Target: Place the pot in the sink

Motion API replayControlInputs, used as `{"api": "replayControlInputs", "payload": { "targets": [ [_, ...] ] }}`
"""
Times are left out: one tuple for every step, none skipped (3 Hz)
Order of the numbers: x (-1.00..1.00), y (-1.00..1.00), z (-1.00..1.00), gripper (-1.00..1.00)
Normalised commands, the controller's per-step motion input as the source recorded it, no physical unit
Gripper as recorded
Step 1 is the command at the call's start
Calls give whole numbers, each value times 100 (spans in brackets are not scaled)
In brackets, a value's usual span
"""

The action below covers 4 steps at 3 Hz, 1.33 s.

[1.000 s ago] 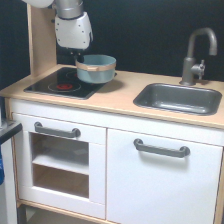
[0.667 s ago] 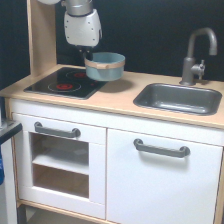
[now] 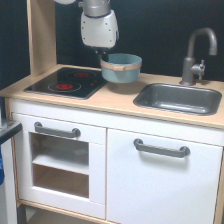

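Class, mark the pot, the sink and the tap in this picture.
pot (image 3: 121, 71), exterior view, on its blue-grey side wall.
sink (image 3: 178, 98), exterior view, on the basin floor.
tap (image 3: 190, 67), exterior view, on its upright stem.

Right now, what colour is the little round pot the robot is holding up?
The small round toy pot is blue-grey with a tan band around its rim, seen in the exterior view.

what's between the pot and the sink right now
Only bare wooden countertop, as the exterior view shows. The pot hangs lifted in the gripper, by the hob's right edge in that view, and nothing stands between it and the sink.
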Motion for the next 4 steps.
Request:
{"api": "replayControlInputs", "payload": {
  "targets": [
    [100, -6, -47, -100],
    [100, 27, -73, -100],
    [100, 39, -82, -100],
    [99, 16, -69, -100]
  ]
}}
